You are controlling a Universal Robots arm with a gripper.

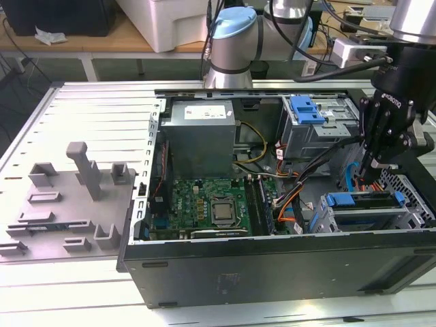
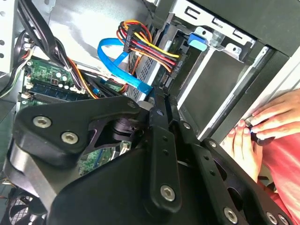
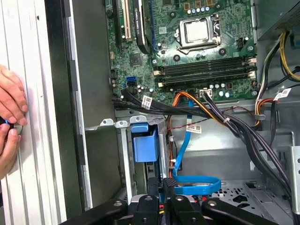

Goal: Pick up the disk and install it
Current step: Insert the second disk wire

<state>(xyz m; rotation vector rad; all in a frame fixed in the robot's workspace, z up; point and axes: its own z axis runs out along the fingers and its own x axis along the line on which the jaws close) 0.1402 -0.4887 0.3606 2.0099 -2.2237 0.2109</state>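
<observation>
1. Exterior view first. The open computer case [image 1: 272, 272] lies on the counter [image 1: 88, 102], and the gripper [image 1: 371, 163] hangs inside the case at the end on the exterior view's right.
2. The jaws are drawn together, with a blue cable between them. They sit just above the disk [image 1: 368, 201].
3. The disk lies flat in the silver drive cage [image 1: 327, 221], in the near corner of the case on the exterior view's right, with its blue carrier bracket facing the motherboard [image 1: 204, 201].
4. Also inside the case, the grey power supply box [image 1: 201, 136] sits at the far wall beyond the motherboard.
5. Second wrist view now. The gripper [image 2: 157, 105] points into the case toward a blue ribbon cable [image 2: 117, 61] and a bundle of coloured wires [image 2: 150, 47].
6. Just outside the case wall, a person's hand [image 2: 274, 115] pinches something small.
7. First wrist view. The gripper [image 3: 164, 185] shows its jaws side by side, touching the looped blue ribbon cable [image 3: 197, 185] on the case floor.
8. A blue plastic piece [image 3: 144, 143] sits in the cage beside the jaws. The hand [image 3: 9, 101] rests on the counter outside the case.
</observation>
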